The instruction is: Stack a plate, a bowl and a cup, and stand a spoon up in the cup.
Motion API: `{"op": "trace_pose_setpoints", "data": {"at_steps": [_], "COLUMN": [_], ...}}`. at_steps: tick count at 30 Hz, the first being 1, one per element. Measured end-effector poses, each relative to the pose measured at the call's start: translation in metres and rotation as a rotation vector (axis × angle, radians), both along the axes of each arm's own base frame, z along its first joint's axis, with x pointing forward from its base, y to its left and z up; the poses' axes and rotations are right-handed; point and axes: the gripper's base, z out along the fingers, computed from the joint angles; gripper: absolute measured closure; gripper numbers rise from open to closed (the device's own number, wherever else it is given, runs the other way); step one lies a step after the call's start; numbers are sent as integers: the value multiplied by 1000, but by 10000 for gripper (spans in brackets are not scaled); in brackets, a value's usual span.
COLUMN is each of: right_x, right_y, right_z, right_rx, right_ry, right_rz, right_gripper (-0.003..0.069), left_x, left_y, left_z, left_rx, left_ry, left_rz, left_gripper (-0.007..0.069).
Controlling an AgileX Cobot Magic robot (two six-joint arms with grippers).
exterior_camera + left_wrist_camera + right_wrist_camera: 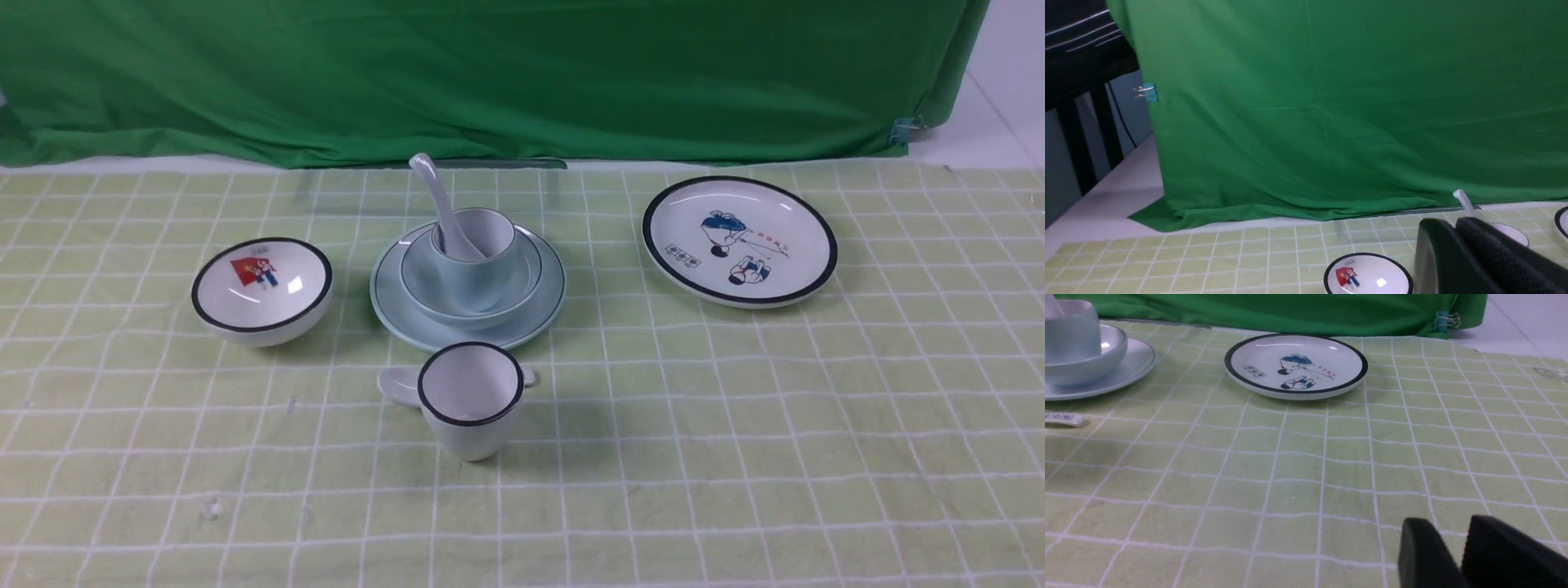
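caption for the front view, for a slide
Spoon stands in cup stacked on bowl and plate; black-rimmed cup nearer the camera.

**Pale blue-green set among black-rimmed white ware**

The plate (424,325), bowl (418,282) and cup (478,273) are plain pale blue-green with thin dark rim lines. The spoon (441,208) is glossy pale blue-white. The second bowl (261,314) is white, black-rimmed, with a red picture. The second plate (784,261) is white and black-rimmed, with blue-and-red cartoon figures. The cloth (735,425) is pale green with a white grid. The backdrop (490,73) is green.
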Motion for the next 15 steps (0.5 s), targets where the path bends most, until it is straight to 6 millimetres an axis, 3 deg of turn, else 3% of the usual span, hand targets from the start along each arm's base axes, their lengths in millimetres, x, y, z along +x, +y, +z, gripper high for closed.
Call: {"op": "trace_pose_setpoints", "data": {"at_steps": [1, 4, 7, 8, 10, 15], "right_x": [0, 0, 0, 0, 0, 0], "right_y": [0, 0, 0, 0, 0, 0], "right_z": [0, 0, 0, 0, 0, 0], "right_rx": [0, 0, 0, 0, 0, -1], "right_ry": [0, 0, 0, 0, 0, 0], "right_rz": [0, 0, 0, 0, 0, 0], "right_gripper": [450, 440, 435, 431, 428, 423], "left_x": [-1, 10, 18, 24, 30, 30], "left_y": [0, 0, 2, 4, 7, 6], "left_z": [0, -43, -75, -98, -125, -145], "left_rx": [-5, -75, -71, -71, -73, 27], "left_ry": [-4, 68, 109, 129, 158, 302], "left_rz": [1, 15, 25, 41, 64, 48], "left_gripper": [631, 631, 631, 631, 631, 631]}}
